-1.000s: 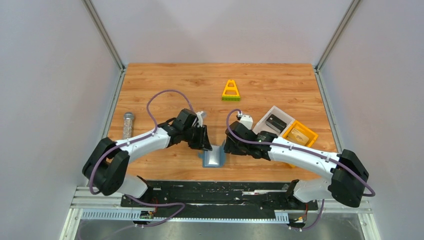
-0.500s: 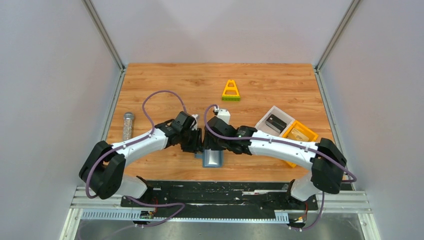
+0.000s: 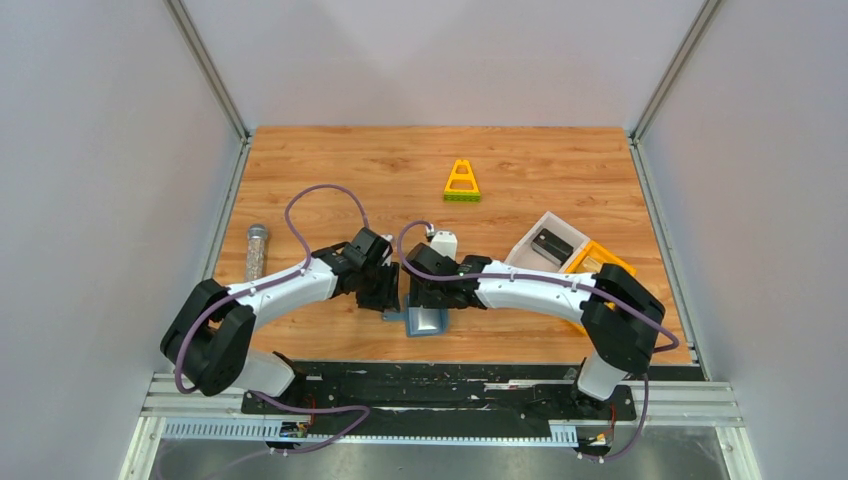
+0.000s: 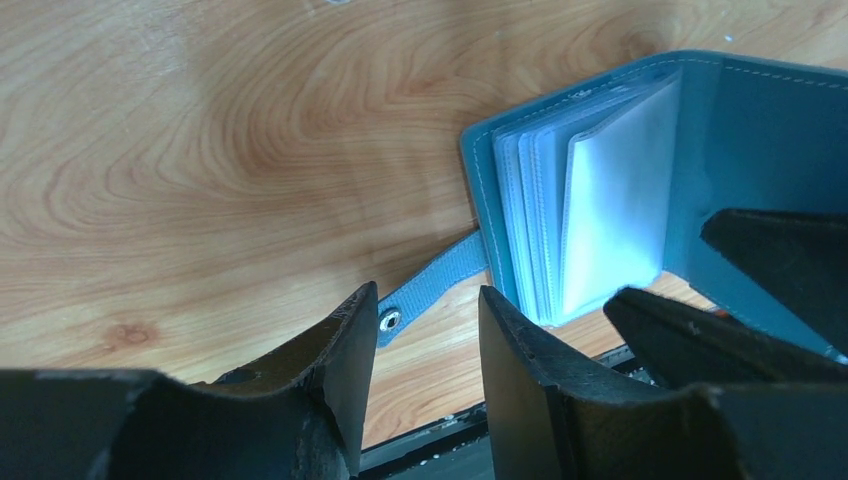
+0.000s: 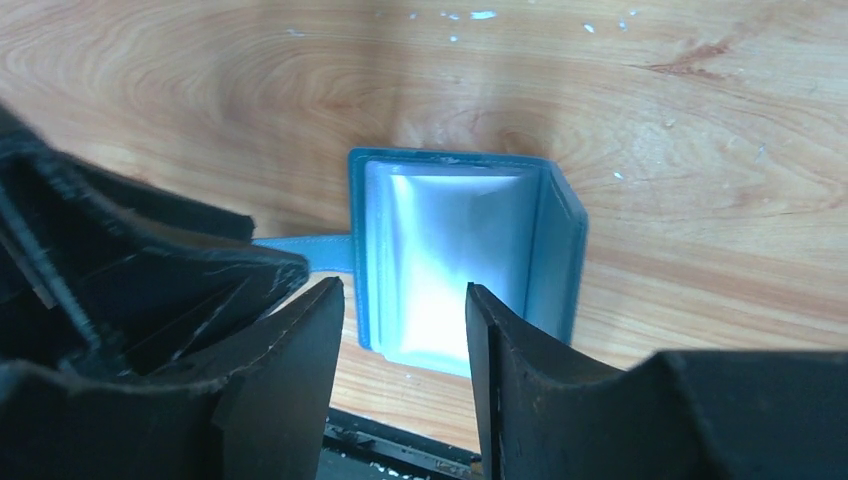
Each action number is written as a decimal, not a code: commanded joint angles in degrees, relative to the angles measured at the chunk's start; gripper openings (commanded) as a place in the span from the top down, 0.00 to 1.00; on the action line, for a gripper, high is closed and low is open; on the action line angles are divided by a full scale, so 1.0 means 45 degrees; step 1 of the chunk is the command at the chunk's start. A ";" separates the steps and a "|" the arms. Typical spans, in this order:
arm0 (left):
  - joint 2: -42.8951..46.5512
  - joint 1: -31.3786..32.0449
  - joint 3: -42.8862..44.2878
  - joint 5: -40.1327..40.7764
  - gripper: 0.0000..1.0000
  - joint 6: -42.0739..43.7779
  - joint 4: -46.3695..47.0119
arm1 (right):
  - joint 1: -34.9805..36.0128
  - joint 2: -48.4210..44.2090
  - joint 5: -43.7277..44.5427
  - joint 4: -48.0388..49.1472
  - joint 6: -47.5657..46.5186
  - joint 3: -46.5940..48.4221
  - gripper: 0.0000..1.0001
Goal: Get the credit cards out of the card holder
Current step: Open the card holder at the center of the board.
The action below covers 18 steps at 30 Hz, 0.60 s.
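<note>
- The card holder (image 3: 430, 322) lies on the wooden table (image 3: 400, 170) close to its near edge, under and between the two gripper heads.
- It is open. One cover lies flat, and the other cover stands tilted up along the right side.
- The fold runs from near to far. The clear sleeves (image 5: 450, 240) face up and glare white, so I cannot tell what they hold.
- The tab strap (image 4: 440, 275) sticks out of the left edge at right angles to the fold and points left. Its snap (image 4: 390, 320) is at the free end.
- The left gripper (image 4: 427, 292) has its fingers spread. The strap's end lies in the gap, with the snap beside one finger, and nothing is pinched.
- The right gripper (image 5: 405, 286) also has its fingers apart. It sits above the near-left part of the sleeves, and no grip shows.
- From above the flat panel looks nearly square, so I cannot tell its longer side.
</note>
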State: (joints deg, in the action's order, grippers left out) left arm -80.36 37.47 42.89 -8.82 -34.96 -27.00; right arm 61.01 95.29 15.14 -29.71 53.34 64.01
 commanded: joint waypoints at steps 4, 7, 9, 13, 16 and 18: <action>0.0537 -0.0016 -0.0092 0.0433 0.48 0.0172 -0.0239 | -0.0106 0.0735 0.0413 0.0296 0.0072 -0.0160 0.45; 0.0488 -0.0009 -0.0141 0.0412 0.48 0.0187 -0.0239 | -0.0101 0.0973 0.0352 0.0358 0.0112 -0.0166 0.43; 0.0466 -0.0024 -0.0179 0.0380 0.48 0.0183 -0.0211 | -0.0102 0.1088 0.0398 0.0415 0.0097 -0.0209 0.42; 0.0379 -0.0027 -0.0304 0.0201 0.47 0.0129 -0.0028 | -0.0111 0.1306 0.0503 0.0416 0.0112 -0.0238 0.41; 0.0321 -0.0027 -0.0392 0.0147 0.47 0.0088 0.0026 | -0.0120 0.1453 0.0551 0.0430 0.0146 -0.0258 0.40; 0.0309 -0.0029 -0.0440 0.0144 0.47 0.0051 0.0098 | -0.0121 0.1519 0.0614 0.0423 0.0150 -0.0293 0.39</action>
State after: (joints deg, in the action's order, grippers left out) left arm -79.77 37.47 41.52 -8.12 -34.76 -27.88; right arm 60.66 101.21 16.08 -29.43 53.49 63.24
